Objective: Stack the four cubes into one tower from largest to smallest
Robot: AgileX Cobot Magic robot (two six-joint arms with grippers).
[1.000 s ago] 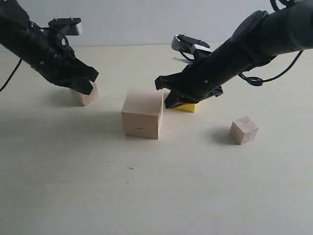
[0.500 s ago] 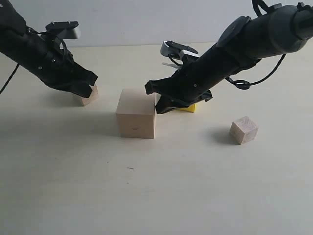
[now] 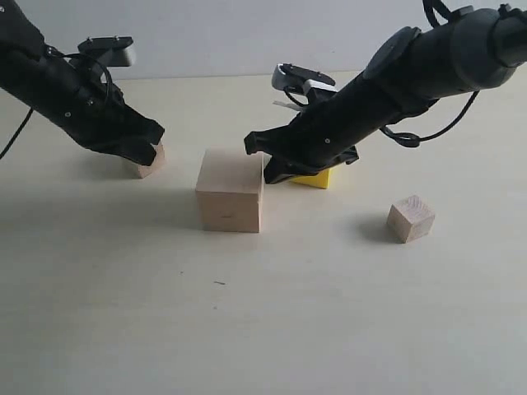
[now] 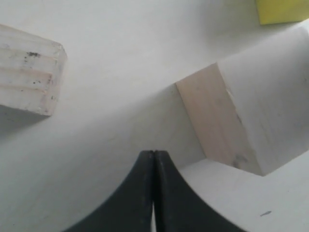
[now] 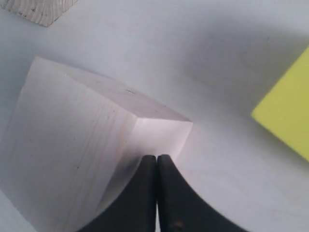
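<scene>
The large pale wooden cube (image 3: 230,189) (image 4: 251,121) (image 5: 82,145) stands on the table in the middle. My right gripper (image 3: 257,156) (image 5: 157,157) is shut and empty, its tips against the cube's right side. Behind that arm lies the yellow cube (image 3: 314,178) (image 4: 282,9) (image 5: 287,121), mostly hidden. A small brownish wooden cube (image 3: 148,160) (image 4: 29,72) (image 5: 38,9) sits at the left, partly under my left gripper (image 3: 152,140) (image 4: 154,153), which is shut with nothing in it. The smallest pale cube (image 3: 410,219) rests alone at the right.
The pale tabletop (image 3: 247,329) stretches toward the front. A white wall (image 3: 247,33) closes the back. Both dark arms lean in over the table from the left and right.
The right gripper pushed the large cube a little leftward a second ago, then drew slightly up. The left arm has barely shifted.
</scene>
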